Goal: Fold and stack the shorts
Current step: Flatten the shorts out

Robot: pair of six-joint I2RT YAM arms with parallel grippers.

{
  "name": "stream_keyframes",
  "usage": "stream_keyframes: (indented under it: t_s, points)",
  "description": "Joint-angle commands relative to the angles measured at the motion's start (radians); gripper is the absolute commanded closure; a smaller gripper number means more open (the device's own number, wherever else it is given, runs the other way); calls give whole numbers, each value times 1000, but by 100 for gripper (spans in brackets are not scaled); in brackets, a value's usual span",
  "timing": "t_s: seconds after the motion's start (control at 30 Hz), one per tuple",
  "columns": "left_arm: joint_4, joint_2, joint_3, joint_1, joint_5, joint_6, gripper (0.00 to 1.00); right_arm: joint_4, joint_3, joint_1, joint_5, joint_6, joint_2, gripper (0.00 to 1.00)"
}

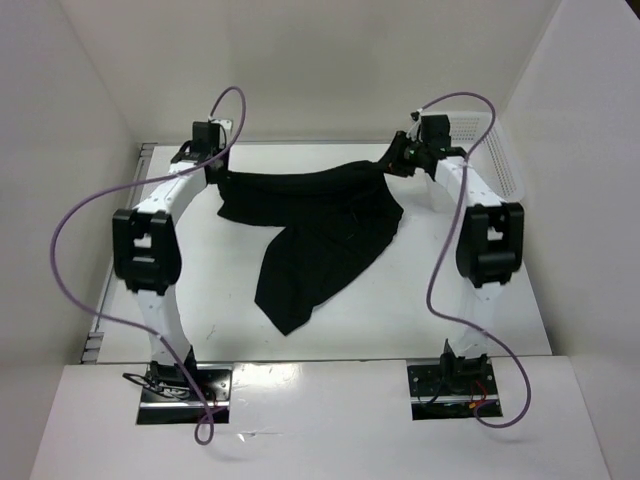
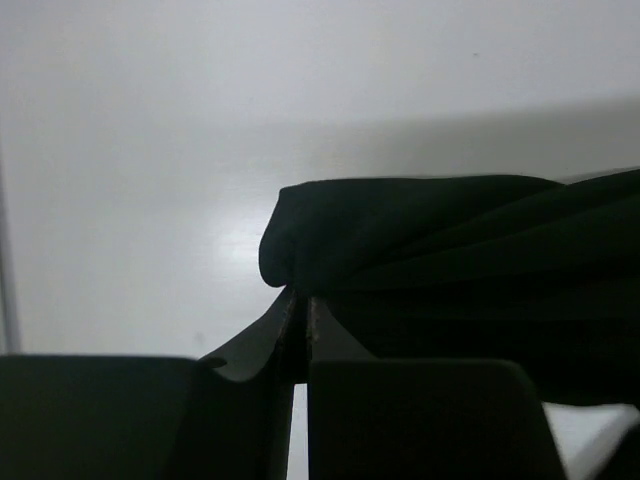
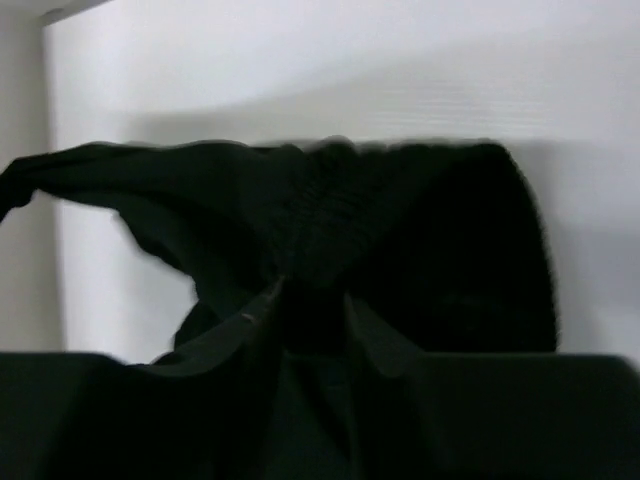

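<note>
My left gripper pinches one top corner of shorts; right gripper clamps gathered waistband. Fabric soft, limp (middle sags); waistband ends look best hold.

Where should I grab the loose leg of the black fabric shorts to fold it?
On the soft black fabric shorts, probably the hem corner of the long leg, from the near side: that leg trails free toward the robot, ending in an exposed point.

No readable text, label or number appears, though views are dim.
</note>
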Motion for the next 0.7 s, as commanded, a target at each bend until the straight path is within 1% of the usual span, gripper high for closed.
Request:
stream_keyframes:
  t_s: [0.0, 0.03, 0.07, 0.1, 0.13, 0.17, 0.2, 0.23, 0.27, 0.3, 0.33, 0.37, 0.4, 0.43, 0.47, 0.5, 0.53, 0.57, 0.6, 0.67]
  points:
    - [-7, 176, 221, 35, 13, 3, 92, 70, 279, 18, 213, -5, 125, 64]
    - [-45, 216, 281, 46, 13, 3, 87, 53, 344, 27, 230, -39, 206, 57]
    - [-58, 275, 377, 58, 13, 3, 81, 44, 405, 52, 260, -66, 234, 44]
    - [-58, 291, 407, 58, 22, 3, 52, 23, 503, 64, 282, -92, 254, 40]
    - [-68, 291, 420, 58, 22, 3, 33, 14, 533, 76, 306, -111, 266, 40]
    - [-69, 281, 420, 58, 37, 3, 22, 13, 544, 86, 323, -122, 267, 37]
    - [-69, 264, 420, 58, 47, 3, 16, 3, 522, 86, 336, -131, 245, 30]
    - [-96, 220, 395, 58, 80, 3, 12, 3, 495, 86, 345, -131, 198, 29]
    - [-107, 190, 369, 58, 100, 3, 12, -9, 420, 86, 345, -155, 167, 29]
    - [-118, 155, 334, 58, 116, 3, 10, -19, 372, 86, 378, -172, 135, 29]
    - [-128, 71, 288, 45, 143, 3, 10, -31, 320, 86, 395, -186, 100, 31]
    - [-128, 23, 166, 26, 159, 3, 10, -31, 213, 86, 437, -218, 25, 34]
    - [-128, -21, 97, 14, 175, 3, 10, -31, 155, 86, 461, -231, -9, 36]
    - [-169, -100, 32, -1, 209, 3, 10, -31, 104, 86, 480, -241, -41, 42]
    - [-196, -127, -79, -38, 226, 3, 12, -40, 6, 86, 497, -251, -95, 45]
    - [-255, -159, -130, -56, 266, 3, 14, -40, -37, 86, 529, -260, -115, 49]
    - [-280, -169, -178, -87, 284, 3, 16, -40, -109, 86, 538, -260, -138, 49]
    - [-297, -169, -268, -101, 294, 3, 18, -40, -142, 86, 538, -260, -148, 49]
    - [-297, -179, -307, -115, 294, 3, 21, -40, -168, 86, 547, -260, -148, 49]
    - [-297, -180, -358, -136, 309, 3, 21, -30, -238, 95, 567, -269, -148, 48]
